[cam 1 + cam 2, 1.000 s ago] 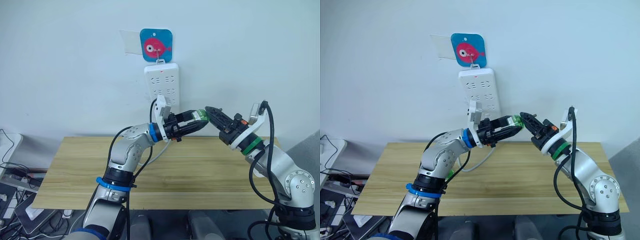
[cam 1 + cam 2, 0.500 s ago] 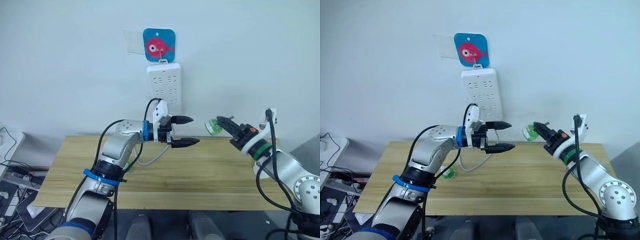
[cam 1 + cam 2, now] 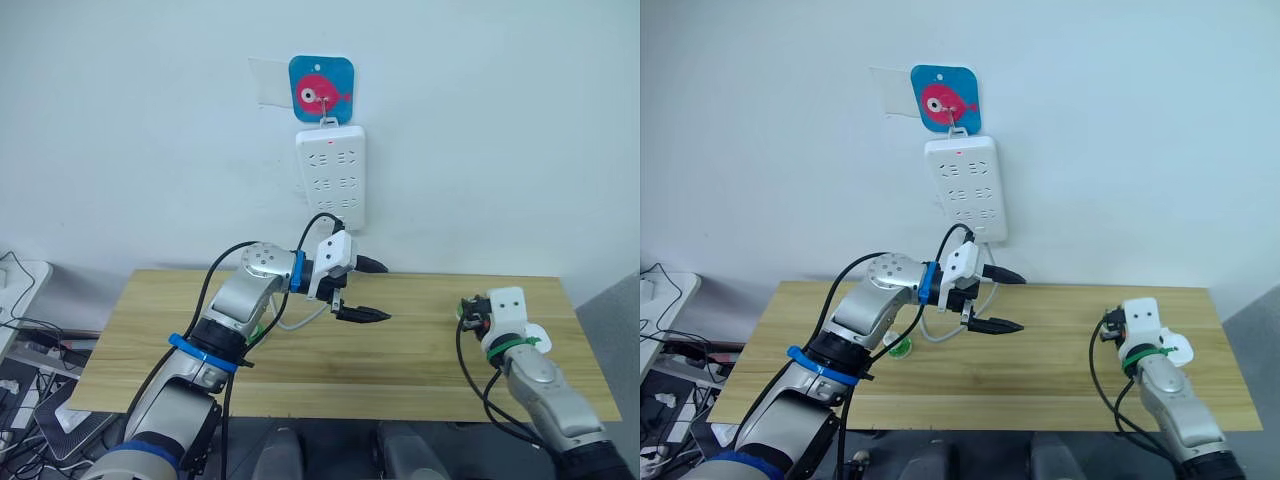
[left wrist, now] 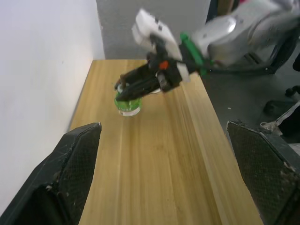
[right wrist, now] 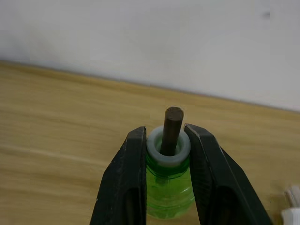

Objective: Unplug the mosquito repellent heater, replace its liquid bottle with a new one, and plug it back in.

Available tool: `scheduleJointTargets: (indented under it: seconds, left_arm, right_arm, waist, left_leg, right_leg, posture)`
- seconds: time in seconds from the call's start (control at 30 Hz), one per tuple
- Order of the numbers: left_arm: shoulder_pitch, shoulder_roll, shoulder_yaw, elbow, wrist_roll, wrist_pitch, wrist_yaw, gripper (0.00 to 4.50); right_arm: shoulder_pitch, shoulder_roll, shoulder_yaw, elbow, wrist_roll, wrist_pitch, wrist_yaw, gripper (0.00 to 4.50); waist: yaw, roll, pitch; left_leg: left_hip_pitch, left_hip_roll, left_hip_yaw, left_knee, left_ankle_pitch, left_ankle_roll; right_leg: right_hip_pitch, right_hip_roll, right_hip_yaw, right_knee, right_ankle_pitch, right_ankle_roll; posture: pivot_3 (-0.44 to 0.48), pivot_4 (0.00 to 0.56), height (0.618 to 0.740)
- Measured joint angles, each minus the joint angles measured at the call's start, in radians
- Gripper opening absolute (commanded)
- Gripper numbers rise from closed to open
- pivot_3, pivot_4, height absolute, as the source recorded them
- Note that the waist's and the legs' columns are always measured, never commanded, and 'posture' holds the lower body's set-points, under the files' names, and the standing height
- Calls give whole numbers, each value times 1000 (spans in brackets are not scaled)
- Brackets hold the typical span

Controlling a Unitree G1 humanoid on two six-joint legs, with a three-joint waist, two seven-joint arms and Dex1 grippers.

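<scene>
**A:** Where do we stand with the job?

**B:** Our right gripper (image 5: 164, 140) is clamped on the neck of a green bottle (image 5: 168, 187), its dark wick (image 5: 172, 122) pointing up. The bottle is low over the right part of the wooden table (image 3: 420, 350), touching it or nearly so.

**A:** And our left?

**B:** The left gripper (image 3: 386, 291) hangs above the middle of the table, fingers spread wide, holding nothing.

**A:** The heater?

**B:** We cannot tell where it lies. The power strip (image 3: 331, 175) on the wall looks bare, so we judge the unplugging done. A small green thing (image 3: 899, 347) sits by our left arm, too small to name.

**A:** What's left?

**B:** Likely fitting a bottle and plugging back in.
</scene>
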Motion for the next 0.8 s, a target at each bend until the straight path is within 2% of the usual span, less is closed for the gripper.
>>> scheduleJointTargets:
  seconds: [0.23, 0.5, 0.57, 0.6, 0.8]
  left_arm:
    - [1, 2, 0, -2, 2, 5, -5, 4500]
    - [29, 9, 0, -42, -1, 16, -26, 4500]
    - [29, 9, 0, -47, -2, 19, -26, 4500]
    - [29, 9, 0, -47, -2, 20, -26, 4500]
    - [28, 8, 2, -45, -1, 18, -22, 4500]
  right_arm:
    - [-86, 72, -37, 216, -141, -153, 32, 842]
    - [-111, 115, -95, 305, -191, -206, 68, 842]
    - [-112, 120, -102, 310, -192, -208, 79, 1568]
    - [-112, 128, -110, 311, -191, -208, 88, 1783]
    - [-85, 150, -136, 289, -189, -199, 123, 3954]
  waist:
    - [2, 1, 2]
    - [4, 2, 3]
    - [5, 2, 3]
    - [4, 2, 3]
    - [7, 2, 3]
  left_leg:
    - [0, 0, 0, 1, 0, 0]
    - [1, 0, -1, 0, 0, 0]
    - [1, 0, -1, 1, 0, 0]
    - [1, 0, -1, 1, 0, 0]
    - [1, 0, -1, 1, 0, 0]
  right_leg:
    - [0, 0, 0, 0, 0, 0]
    - [1, 0, -1, 1, 0, 0]
    - [2, 0, -1, 1, 0, 0]
    - [2, 0, -1, 1, 0, 0]
    - [2, -1, -1, 1, 0, 0]
  posture:
    - [12, 172, 740]
    - [17, 168, 740]
    - [17, 168, 740]
    - [14, 165, 740]
    - [12, 162, 740]
